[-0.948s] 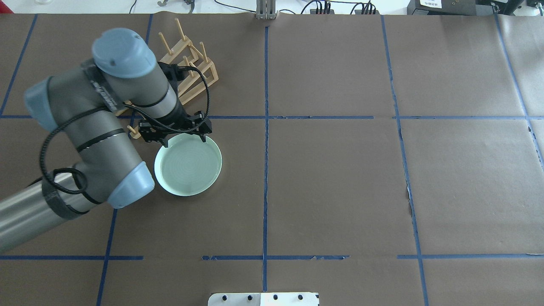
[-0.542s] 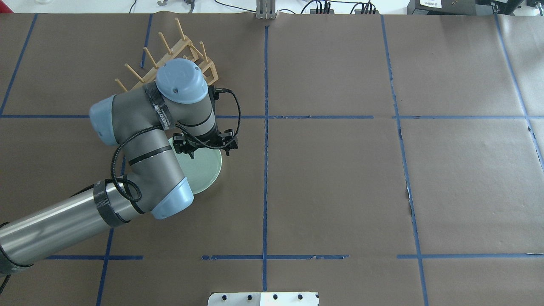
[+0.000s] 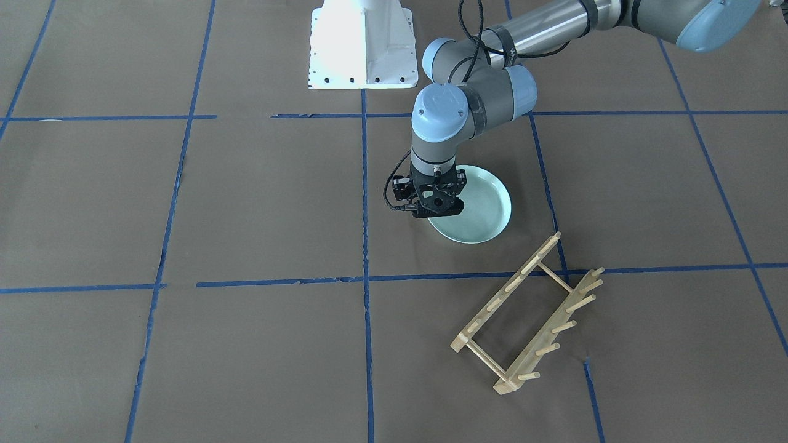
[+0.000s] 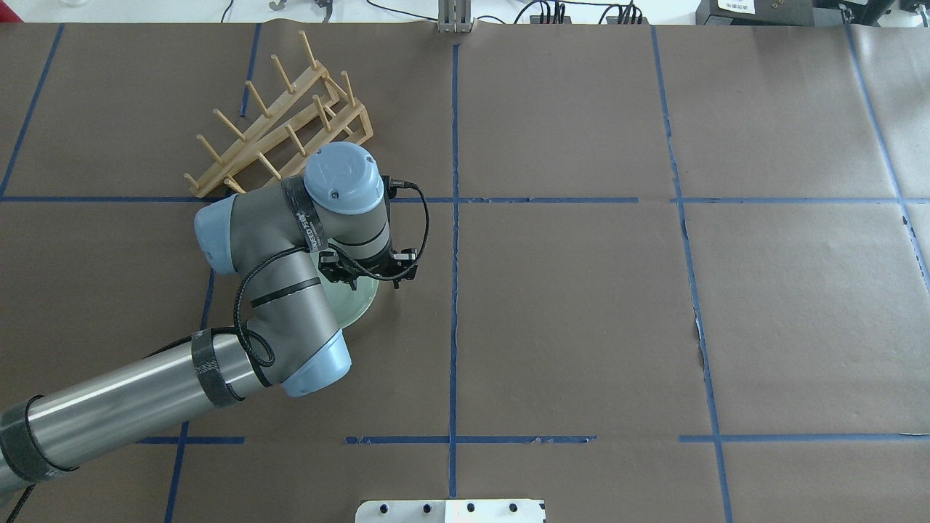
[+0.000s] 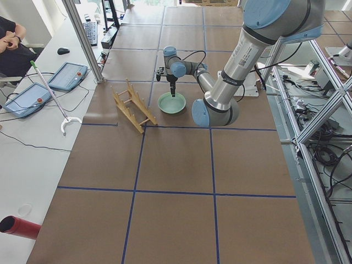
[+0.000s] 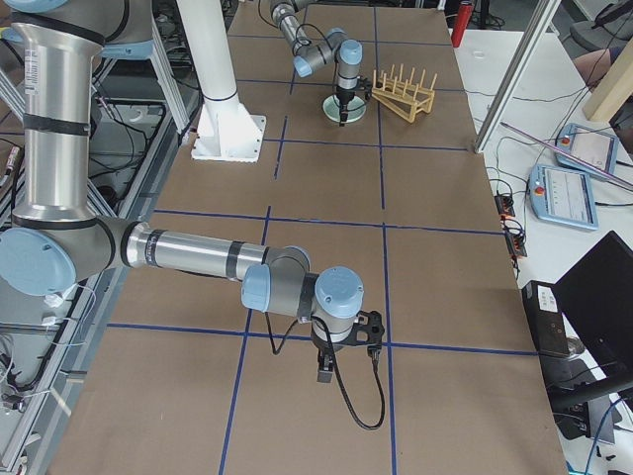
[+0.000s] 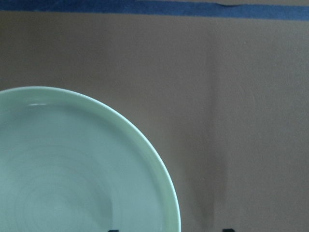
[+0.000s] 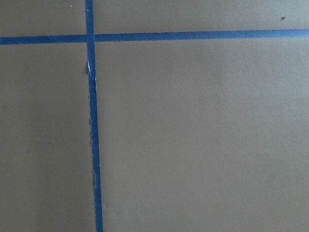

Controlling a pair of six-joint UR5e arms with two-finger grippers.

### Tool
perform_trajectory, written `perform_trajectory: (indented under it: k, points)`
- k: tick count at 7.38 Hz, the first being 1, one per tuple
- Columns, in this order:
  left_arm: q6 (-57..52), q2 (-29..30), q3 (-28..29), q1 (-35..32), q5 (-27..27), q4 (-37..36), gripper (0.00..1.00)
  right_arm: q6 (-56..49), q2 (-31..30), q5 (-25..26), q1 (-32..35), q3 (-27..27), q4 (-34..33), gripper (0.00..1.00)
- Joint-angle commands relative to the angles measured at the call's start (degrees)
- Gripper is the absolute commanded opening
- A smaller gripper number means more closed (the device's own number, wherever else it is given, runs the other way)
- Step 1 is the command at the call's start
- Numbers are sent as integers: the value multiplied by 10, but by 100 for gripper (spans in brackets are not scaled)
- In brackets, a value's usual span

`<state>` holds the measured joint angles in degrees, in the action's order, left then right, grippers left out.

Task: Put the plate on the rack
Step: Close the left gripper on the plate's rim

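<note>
Mint-green plate: flat on table, near rack, not in it.
Left gripper: jaws apart astride the plate's rim, gripping nothing.
Right gripper: far off; opening cannot be told.
Progress: grasp, lift and racking not yet done.

The plate was round, pale mint green and glossy, with a low raised rim and faint concentric rings. It lay flat, face up, on the brown-covered table, near the rack but apart from it. The rack was light wood: two long rails with upright pegs, joined by thin crossbars. It stood askew to the blue tape lines.
</note>
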<state>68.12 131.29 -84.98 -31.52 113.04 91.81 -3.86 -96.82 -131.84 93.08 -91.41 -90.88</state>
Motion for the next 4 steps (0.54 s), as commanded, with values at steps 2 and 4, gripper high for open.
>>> perform_trajectory:
  k: [2, 4]
  points:
    - [0, -2, -2, 1, 0, 0, 0, 0, 0, 0, 0, 0, 0, 100]
    - [7, -2, -11, -9, 2, 4, 0, 0, 0, 0, 0, 0, 0, 100]
